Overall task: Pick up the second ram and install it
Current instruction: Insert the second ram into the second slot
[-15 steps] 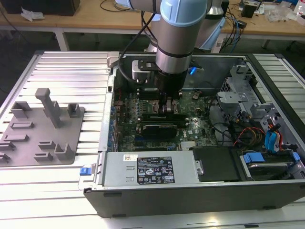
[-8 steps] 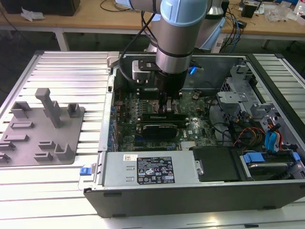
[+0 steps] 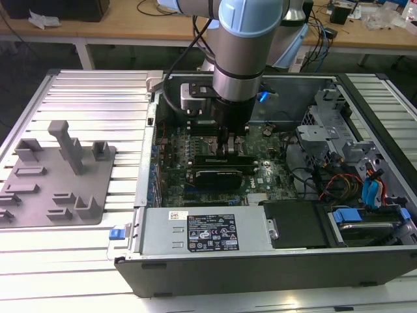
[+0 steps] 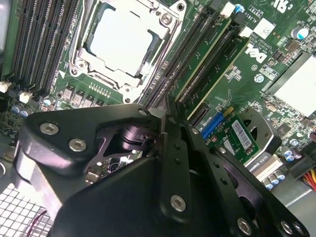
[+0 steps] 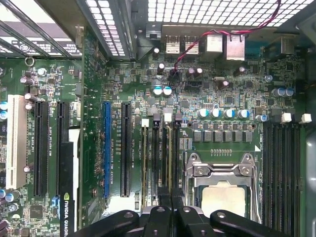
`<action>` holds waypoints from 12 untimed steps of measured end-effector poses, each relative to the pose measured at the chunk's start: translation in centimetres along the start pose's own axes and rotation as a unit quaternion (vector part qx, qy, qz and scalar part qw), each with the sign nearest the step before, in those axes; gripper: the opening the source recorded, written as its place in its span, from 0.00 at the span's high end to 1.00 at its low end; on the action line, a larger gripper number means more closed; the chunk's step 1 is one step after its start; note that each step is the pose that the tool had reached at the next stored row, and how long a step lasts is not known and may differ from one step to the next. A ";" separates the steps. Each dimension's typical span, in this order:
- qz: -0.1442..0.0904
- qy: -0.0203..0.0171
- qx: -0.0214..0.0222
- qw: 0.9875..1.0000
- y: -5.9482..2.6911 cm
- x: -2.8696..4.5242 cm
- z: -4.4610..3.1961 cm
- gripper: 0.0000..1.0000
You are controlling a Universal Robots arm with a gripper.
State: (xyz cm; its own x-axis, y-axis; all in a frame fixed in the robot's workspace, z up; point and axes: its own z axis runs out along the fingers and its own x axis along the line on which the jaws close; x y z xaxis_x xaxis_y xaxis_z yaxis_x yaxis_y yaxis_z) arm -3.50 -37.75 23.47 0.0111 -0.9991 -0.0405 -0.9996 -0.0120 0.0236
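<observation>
The arm (image 3: 241, 39) reaches straight down into the open case (image 3: 260, 261). Its hand (image 3: 232, 151) sits low over the memory slots (image 5: 160, 158), beside the socket (image 5: 222, 182). The hand is clenched, its fingers (image 5: 160, 219) almost touching. Whether the ram is pinched between them is hidden.

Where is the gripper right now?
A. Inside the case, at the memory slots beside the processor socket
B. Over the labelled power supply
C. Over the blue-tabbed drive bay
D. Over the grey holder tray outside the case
A: in the first wrist view the gripper sits at the black memory slots beside the processor socket, and the exterior view shows it down inside the open case.
</observation>
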 end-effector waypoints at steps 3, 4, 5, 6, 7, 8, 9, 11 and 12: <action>0.000 0.000 0.000 1.000 0.01 -0.02 -0.49 0.91; 0.000 0.000 0.000 1.000 0.01 -0.02 -0.55 0.91; 0.000 0.000 0.000 1.000 0.02 -0.02 -0.64 0.91; 0.000 0.000 0.000 1.000 0.02 -0.03 -0.70 0.91; 0.000 0.000 0.000 1.000 0.02 -0.03 -0.77 0.91; 0.000 0.000 0.000 1.000 0.02 -0.03 -0.86 0.91; 0.000 0.000 0.000 1.000 0.02 -0.04 -0.87 0.91; 0.000 0.000 0.000 1.000 0.02 -0.03 -0.87 0.91; 0.000 0.000 0.000 1.000 0.02 -0.03 -0.87 0.91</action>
State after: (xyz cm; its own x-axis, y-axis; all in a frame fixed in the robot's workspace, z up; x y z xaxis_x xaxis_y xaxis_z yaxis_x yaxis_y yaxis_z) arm -3.50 -37.75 24.34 0.0111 -0.9991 -0.0403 -0.9997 -0.0120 0.0231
